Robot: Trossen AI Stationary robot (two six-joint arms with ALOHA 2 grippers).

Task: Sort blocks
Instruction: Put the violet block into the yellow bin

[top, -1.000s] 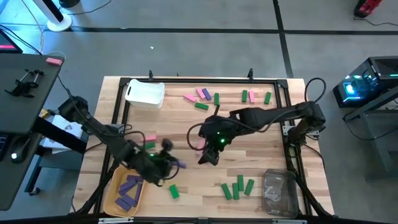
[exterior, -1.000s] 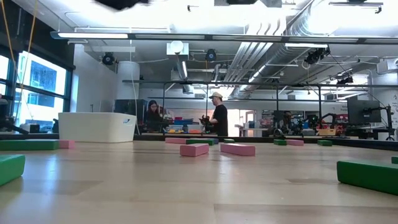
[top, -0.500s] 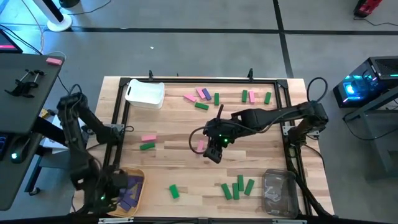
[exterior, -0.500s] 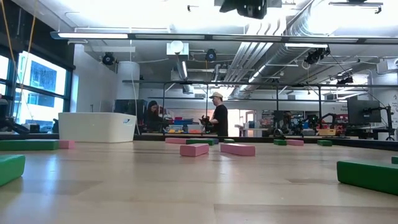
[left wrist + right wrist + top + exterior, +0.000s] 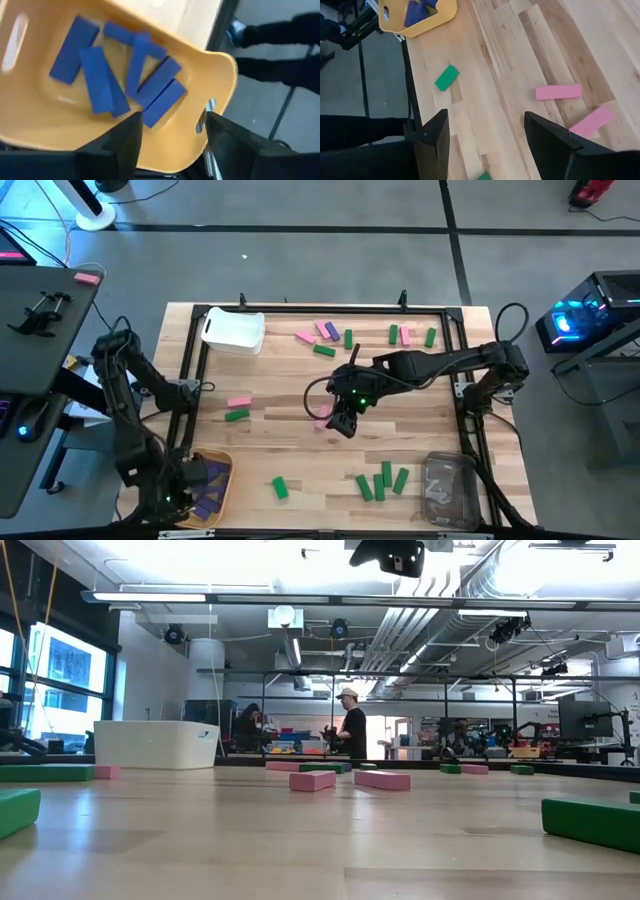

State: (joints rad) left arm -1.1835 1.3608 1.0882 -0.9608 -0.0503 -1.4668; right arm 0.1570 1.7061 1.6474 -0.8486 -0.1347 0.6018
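My left gripper hangs open over the yellow bin at the table's near left corner. In the left wrist view its fingers stand apart above several purple blocks lying in the bin. My right gripper is open above the table's middle, beside a pink block. The right wrist view shows two pink blocks flat on the wood, beyond and to one side of the open fingers. Other pink, green and purple blocks lie scattered on the table.
A white bin stands at the far left and a clear bin at the near right. Green blocks lie grouped near the clear bin, one more by the yellow bin. A pink and a green block lie mid-left.
My left gripper has swung from the table's left middle, where it carried a purple block, toward the near left corner and now hangs over the yellow bin.
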